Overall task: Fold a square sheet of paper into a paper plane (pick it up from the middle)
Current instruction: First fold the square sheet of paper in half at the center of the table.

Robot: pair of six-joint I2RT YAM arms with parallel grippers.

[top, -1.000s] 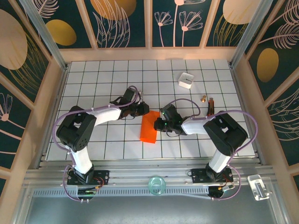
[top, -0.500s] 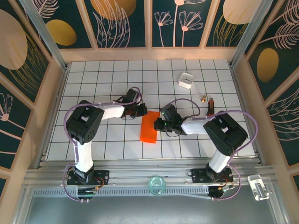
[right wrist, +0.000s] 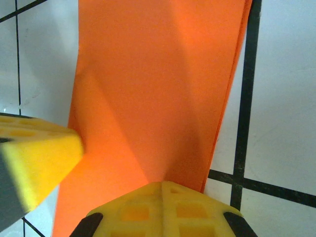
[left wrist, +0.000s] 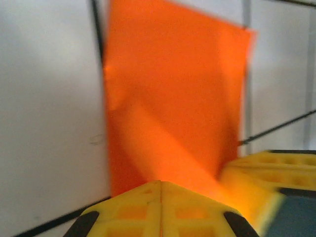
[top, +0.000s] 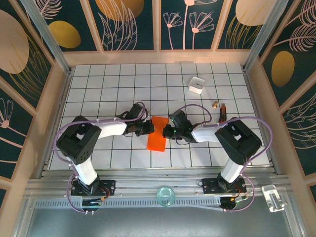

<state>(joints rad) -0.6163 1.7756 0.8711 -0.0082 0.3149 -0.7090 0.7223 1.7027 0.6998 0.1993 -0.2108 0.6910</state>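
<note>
Your left end effector point(top: 149, 128) and right end effector point(top: 167, 131) are both closed, tips touching the square sheet of paper point(top: 157, 140).

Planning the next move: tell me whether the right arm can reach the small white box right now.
Probably, but not freely: the right gripper is shut, its tips resting on the orange paper. The tiles toward the white box look free of things.

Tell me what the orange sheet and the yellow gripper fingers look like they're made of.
Orange sheet: thin matte paper, judging by its sharp creases and flat lie. Right gripper's fingers: probably moulded or printed plastic, matte yellow, with a lattice of recessed cells.
</note>
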